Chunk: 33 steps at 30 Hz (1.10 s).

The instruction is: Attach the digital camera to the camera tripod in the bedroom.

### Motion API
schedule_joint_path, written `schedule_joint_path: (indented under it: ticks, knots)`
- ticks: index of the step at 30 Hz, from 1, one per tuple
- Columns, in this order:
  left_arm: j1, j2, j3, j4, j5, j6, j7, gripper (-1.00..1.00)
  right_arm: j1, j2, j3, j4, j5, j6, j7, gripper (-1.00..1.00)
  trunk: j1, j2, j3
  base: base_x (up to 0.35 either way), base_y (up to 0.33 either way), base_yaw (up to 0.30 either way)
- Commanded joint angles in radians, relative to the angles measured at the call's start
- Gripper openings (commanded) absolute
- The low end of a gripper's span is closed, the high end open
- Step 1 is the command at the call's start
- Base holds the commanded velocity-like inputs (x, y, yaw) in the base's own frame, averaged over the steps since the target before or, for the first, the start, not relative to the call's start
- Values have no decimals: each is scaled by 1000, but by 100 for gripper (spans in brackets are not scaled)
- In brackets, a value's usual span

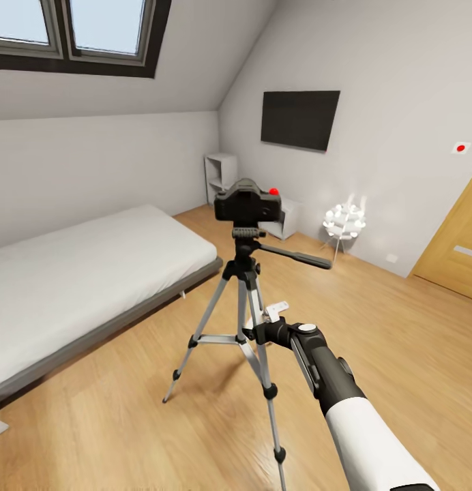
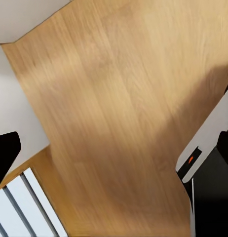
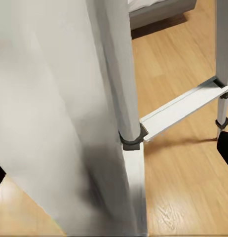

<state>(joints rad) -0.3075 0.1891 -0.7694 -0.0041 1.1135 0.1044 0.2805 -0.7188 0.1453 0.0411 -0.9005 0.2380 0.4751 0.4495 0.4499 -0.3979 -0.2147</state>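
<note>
The digital camera (image 1: 247,202) is seen seated on the camera tripod (image 1: 244,300) head; attachment is judged done. The right gripper (image 1: 269,326) is at a tripod leg, its state undeterminable.

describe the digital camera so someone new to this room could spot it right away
Find the bed along the left wall; the camera tripod stands on the wood floor beside it. The digital camera sits on top of the tripod: small, black, with a red button, unlike the flat black TV on the wall.

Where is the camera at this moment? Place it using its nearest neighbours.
In the head view, the camera sits on top of the tripod, mid-room, right of the bed and in front of the white shelves.
</note>
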Motion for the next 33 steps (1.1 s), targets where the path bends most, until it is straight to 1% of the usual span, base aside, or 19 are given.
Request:
schedule_joint_path:
  ticks: [1, 8, 11, 21, 33]
  knots:
    - [-1, 0, -8, -1, 6, 4, 3, 100, -1, 0, -1, -2, 11, 3, 7, 100, 0, -2, -2, -250, 0, 0]
    - [-1, 0, -8, -1, 6, 4, 3, 100, -1, 0, -1, -2, 10, 3, 6, 100, 0, -2, -2, -309, 0, 0]
    - [-1, 1, -8, -1, 6, 4, 3, 100, -1, 0, -1, -2, 10, 3, 6, 100, 0, -2, -2, -140, 0, 0]
    - [-1, 1, -8, -1, 6, 4, 3, 100, -1, -1, -12, -2, 10, 2, 3, 100, 0, -2, -2, -11, 0, 0]
    - [-1, 1, -8, -1, 5, 4, 3, 100, -1, -1, -21, -2, 10, 0, -31, 100, 0, -2, -2, 0, 0, 0]
